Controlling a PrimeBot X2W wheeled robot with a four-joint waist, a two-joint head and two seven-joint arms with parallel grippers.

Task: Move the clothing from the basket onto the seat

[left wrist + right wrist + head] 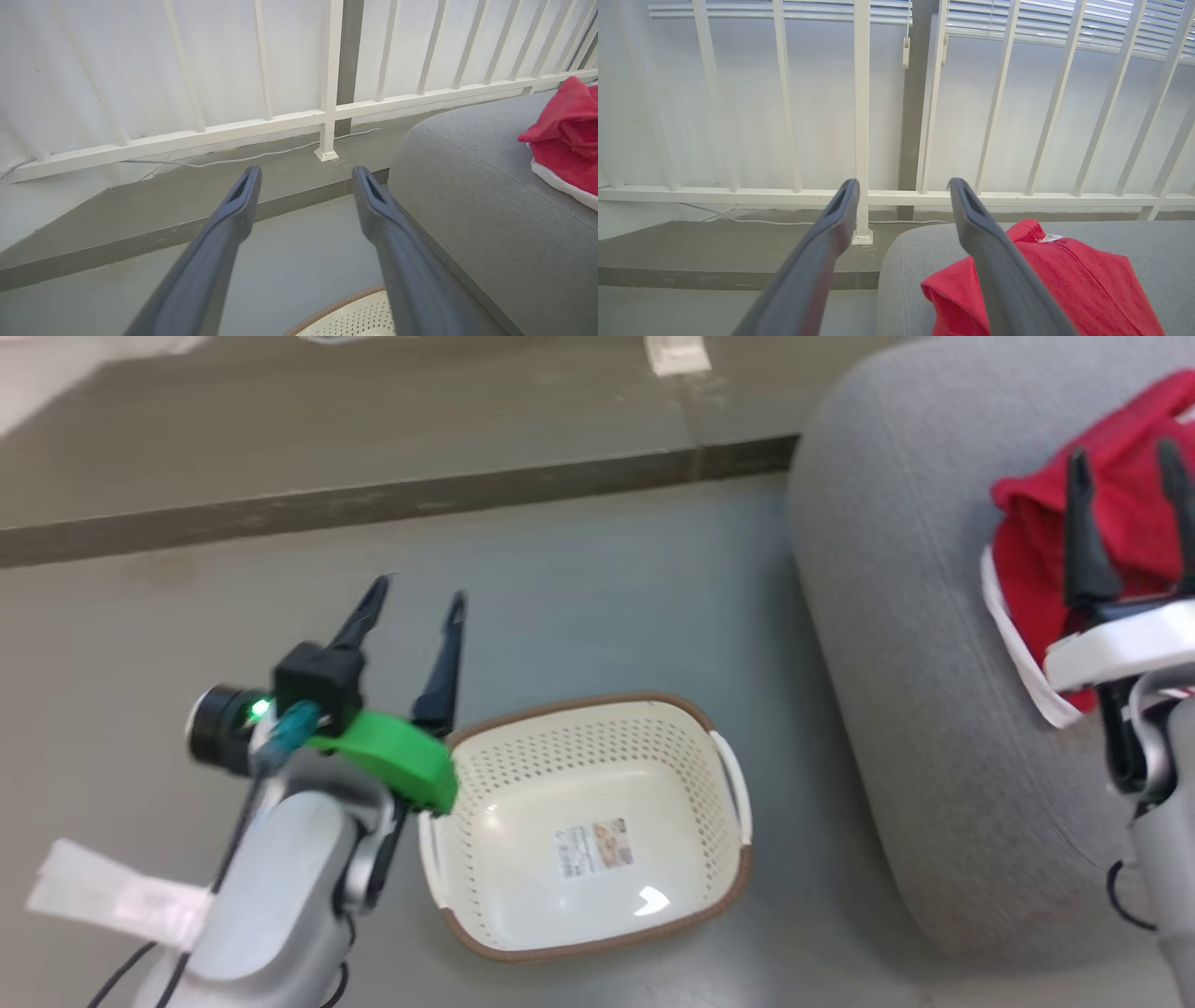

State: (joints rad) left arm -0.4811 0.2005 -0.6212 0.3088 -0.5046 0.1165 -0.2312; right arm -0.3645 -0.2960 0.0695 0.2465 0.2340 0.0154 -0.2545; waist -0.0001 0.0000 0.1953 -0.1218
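The cream basket (597, 728) with a brown rim stands on the floor, holding nothing but its label sticker; its rim (336, 308) shows at the bottom of the left wrist view. Red clothing (1036, 532) with white trim lies bunched on the grey seat (896, 644) at the right. It also appears as clothing (567, 130) on the seat (476, 186) and as clothing (1073, 284) on the seat (901, 275). My left gripper (415, 597) hangs open above the floor just left of the basket. My right gripper (1125, 462) is open over the clothing, holding nothing.
A raised floor ledge (392, 504) runs behind the basket. A white railing (327, 112) with a post base (326, 154) and a thin cable (243, 158) stands beyond it. White paper tape (121, 896) lies near my left forearm.
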